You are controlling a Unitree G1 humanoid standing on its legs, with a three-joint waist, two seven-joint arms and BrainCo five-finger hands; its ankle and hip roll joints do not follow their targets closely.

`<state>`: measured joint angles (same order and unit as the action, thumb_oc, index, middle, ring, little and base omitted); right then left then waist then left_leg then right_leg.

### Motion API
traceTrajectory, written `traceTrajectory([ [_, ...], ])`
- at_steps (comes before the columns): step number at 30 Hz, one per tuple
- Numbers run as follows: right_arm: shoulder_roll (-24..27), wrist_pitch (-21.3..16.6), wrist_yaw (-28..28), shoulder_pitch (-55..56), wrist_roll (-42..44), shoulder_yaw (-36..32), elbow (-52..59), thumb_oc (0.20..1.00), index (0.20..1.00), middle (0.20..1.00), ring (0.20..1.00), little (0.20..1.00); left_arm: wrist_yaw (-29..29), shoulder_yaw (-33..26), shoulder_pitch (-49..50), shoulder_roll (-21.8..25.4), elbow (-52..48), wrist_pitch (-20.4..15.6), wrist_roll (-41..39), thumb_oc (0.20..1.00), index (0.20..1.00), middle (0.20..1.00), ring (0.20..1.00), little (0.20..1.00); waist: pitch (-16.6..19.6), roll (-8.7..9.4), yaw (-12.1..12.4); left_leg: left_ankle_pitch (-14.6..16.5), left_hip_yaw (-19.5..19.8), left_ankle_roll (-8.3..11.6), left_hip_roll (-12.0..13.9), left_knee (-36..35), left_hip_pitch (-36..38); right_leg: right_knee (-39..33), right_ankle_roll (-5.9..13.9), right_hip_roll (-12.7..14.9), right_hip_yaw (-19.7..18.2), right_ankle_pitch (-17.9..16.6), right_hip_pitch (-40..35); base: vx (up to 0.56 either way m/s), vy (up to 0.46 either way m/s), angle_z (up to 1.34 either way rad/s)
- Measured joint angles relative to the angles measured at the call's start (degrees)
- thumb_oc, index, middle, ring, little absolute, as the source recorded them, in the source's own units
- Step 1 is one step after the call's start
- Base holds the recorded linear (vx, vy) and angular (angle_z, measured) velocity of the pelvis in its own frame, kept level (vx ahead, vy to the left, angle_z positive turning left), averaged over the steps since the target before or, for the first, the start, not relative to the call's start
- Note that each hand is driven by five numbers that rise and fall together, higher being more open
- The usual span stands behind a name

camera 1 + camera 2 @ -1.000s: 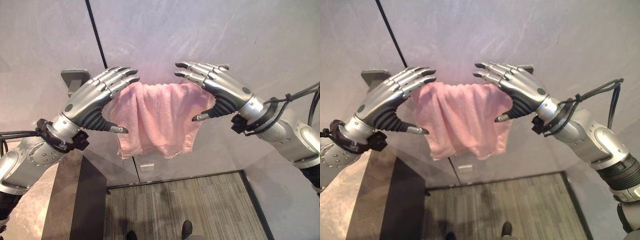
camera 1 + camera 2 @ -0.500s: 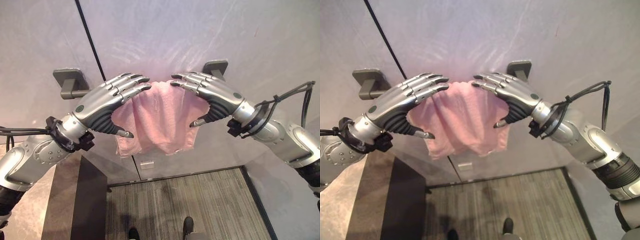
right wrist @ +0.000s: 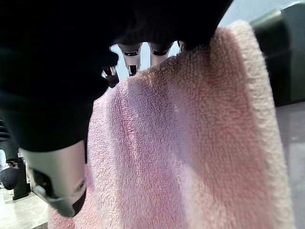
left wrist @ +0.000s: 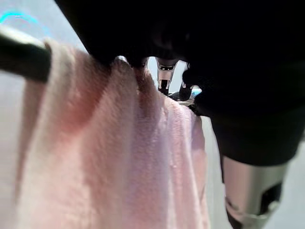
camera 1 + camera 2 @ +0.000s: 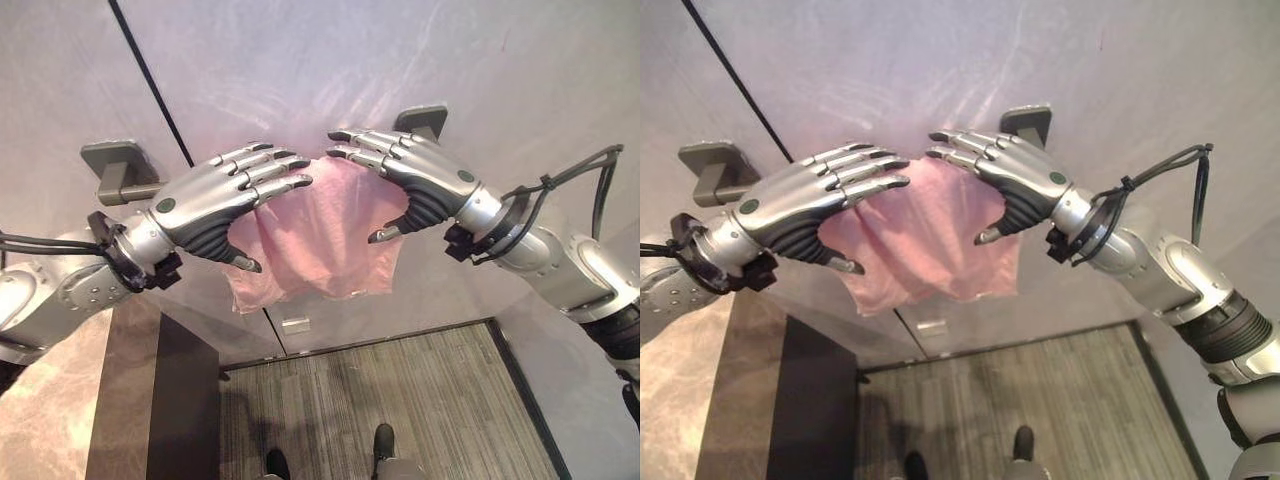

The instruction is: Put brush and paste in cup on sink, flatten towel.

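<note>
In the left eye view the pink towel (image 5: 320,235) hangs bunched over a dark rail (image 5: 125,190) between two grey wall brackets, the left bracket (image 5: 118,160) and the right bracket (image 5: 420,120). The left hand (image 5: 215,195) and the right hand (image 5: 415,175) rest their straight, relaxed fingers on the towel's top fold, clamped on nothing. Compared with a second ago the two hands have drawn closer together over the middle of the rail, and the towel looks narrower and more gathered, which to my mind works against flattening it; spreading outward along the rail would be the next need. The right eye view shows the same: fingertips nearly meeting above the cloth, thumbs hanging free in front of it. In the left wrist view the towel drapes off the rail (image 4: 21,55) in soft folds just beyond the hand's fingers. The right wrist view shows the cloth's looped pile close up, with the right bracket (image 3: 286,57) beside its edge. Brush, paste and cup I cannot place.
</note>
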<state>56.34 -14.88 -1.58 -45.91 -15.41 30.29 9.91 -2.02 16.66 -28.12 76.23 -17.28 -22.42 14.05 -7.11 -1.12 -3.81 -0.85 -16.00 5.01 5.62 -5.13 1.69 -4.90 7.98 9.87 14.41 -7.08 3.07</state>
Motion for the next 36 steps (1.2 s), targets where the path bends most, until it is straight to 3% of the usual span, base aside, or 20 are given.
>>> traceTrajectory([
  [6, 0.18, 0.02, -1.23, -0.51, 0.00, 0.18, 0.11, 1.000, 1.000, 1.000, 1.000, 1.000, 1.76, -0.49, -0.91, 5.04, -0.90, 0.04, -0.15, 1.000, 1.000, 1.000, 1.000, 1.000, -0.03, -0.42, 0.11, 0.00, -0.23, 0.00, 0.03, 0.01, 0.21, 0.02, -0.04, -0.09, -0.22, -0.03, -0.09, 0.00, 0.000, 0.00],
  [14, 1.27, -0.02, -2.68, -0.60, -0.11, 0.21, 0.56, 1.000, 1.000, 1.000, 1.000, 1.000, 3.08, -7.49, 5.89, 5.08, -1.63, -0.21, 0.07, 1.000, 1.000, 1.000, 1.000, 1.000, 0.05, -0.55, 0.23, 0.00, -0.29, 0.00, 0.03, 0.01, 0.28, 0.02, -0.12, -0.11, -0.29, -0.09, -0.14, 0.00, 0.000, 0.00],
  [23, 6.85, -0.49, -3.80, -0.33, -1.06, 1.36, 2.38, 1.000, 1.000, 1.000, 1.000, 1.000, 3.36, -14.45, 14.22, 5.03, -3.03, -1.12, 0.11, 1.000, 1.000, 1.000, 1.000, 1.000, 0.19, -0.65, 0.55, -0.08, -0.17, 0.10, 0.11, 0.01, 0.30, 0.03, -0.24, -0.18, -0.18, -0.17, -0.25, 0.00, 0.000, 0.00],
  [29, 10.21, -1.20, -3.80, -0.23, -1.06, 1.29, 2.58, 1.000, 1.000, 1.000, 1.000, 1.000, 3.41, -22.38, 22.31, 5.02, -3.92, -1.90, 1.52, 1.000, 1.000, 1.000, 1.000, 1.000, 0.27, -0.53, 1.34, -0.15, -0.05, 0.22, 0.25, 0.00, 0.25, 0.03, -0.27, -0.31, -0.07, -0.20, -0.27, 0.00, 0.000, 0.00],
  [36, 11.33, -1.54, -3.81, -0.22, -1.12, 1.30, 2.66, 1.000, 1.000, 1.000, 1.000, 1.000, 3.37, -25.96, 26.03, 5.05, -4.09, -2.71, 2.87, 1.000, 1.000, 1.000, 1.000, 1.000, 0.50, -0.14, 1.35, -0.16, 0.02, 0.24, 0.31, 0.00, 0.21, 0.03, -0.27, -0.38, 0.08, -0.20, -0.27, 0.00, 0.000, 0.00],
])
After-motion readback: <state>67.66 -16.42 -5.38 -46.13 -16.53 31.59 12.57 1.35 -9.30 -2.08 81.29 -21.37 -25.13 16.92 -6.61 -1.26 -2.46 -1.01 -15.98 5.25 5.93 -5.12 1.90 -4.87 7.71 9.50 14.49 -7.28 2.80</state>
